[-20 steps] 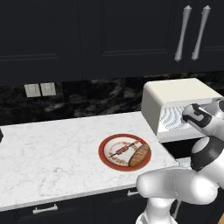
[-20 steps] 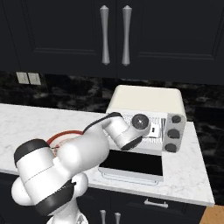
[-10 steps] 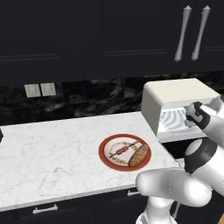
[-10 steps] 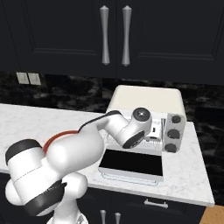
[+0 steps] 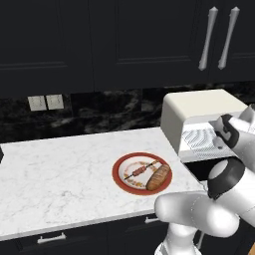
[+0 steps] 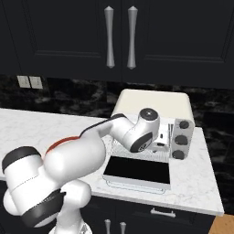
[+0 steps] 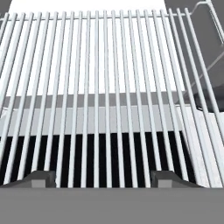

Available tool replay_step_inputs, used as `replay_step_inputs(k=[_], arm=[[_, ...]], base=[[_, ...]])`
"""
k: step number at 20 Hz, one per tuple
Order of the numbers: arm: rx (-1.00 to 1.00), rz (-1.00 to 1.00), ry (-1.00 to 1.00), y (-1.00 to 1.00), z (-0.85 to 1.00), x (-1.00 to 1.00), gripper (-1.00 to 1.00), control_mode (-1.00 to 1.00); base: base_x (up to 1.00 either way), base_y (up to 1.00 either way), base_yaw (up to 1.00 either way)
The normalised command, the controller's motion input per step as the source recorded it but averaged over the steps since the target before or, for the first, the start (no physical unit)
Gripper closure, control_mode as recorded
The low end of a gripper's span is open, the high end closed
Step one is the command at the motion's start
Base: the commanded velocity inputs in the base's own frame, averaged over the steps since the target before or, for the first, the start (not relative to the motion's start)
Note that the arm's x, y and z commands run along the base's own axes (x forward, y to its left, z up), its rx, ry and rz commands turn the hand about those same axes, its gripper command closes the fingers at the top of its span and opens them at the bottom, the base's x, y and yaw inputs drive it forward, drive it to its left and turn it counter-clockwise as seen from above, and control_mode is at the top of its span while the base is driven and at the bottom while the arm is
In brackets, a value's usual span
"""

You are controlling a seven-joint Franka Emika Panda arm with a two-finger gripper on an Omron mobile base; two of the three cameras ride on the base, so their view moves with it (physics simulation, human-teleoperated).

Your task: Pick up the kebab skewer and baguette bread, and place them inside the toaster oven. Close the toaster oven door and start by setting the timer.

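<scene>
The kebab skewer (image 5: 138, 171) and the baguette bread (image 5: 158, 178) lie side by side on a red-rimmed plate (image 5: 121, 180) on the marble counter. To the right stands the cream toaster oven (image 5: 199, 107) (image 6: 153, 103). The toaster oven door (image 6: 139, 170) lies folded down flat. My gripper (image 5: 222, 133) (image 6: 161, 137) is at the oven's mouth, well away from the plate. In the hand view my gripper (image 7: 103, 178) is open and holds nothing, with the wire rack (image 7: 109, 65) close in front of it.
Dark knobs (image 6: 182, 139) sit on the oven's right face. Wall outlets (image 5: 46, 102) mark the black backsplash. Dark upper cabinets with silver handles (image 5: 219, 37) hang above. A dark object (image 5: 1, 154) sits at the counter's far left edge.
The hand has moved a little to the right. The plate, skewer and bread have not moved, and the jaws stay as wide as before.
</scene>
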Motion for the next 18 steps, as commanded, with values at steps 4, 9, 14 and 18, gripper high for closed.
replay_step_inputs(k=[4,9,14,18], arm=[[0.0,0.0,0.08,0.0,-0.63,-0.58,-1.0,-1.0],[0.0,0.0,0.04,0.0,-0.47,-0.55,-1.0,-1.0],[0.0,0.0,0.04,0.0,-0.19,-0.55,-1.0,-1.0],[0.0,-0.01,-0.02,0.08,0.51,-0.24,-1.0,-1.0]], base=[[0.0,0.0,0.0],[0.0,0.0,0.0],[0.0,0.0,0.0],[0.0,0.0,0.0]])
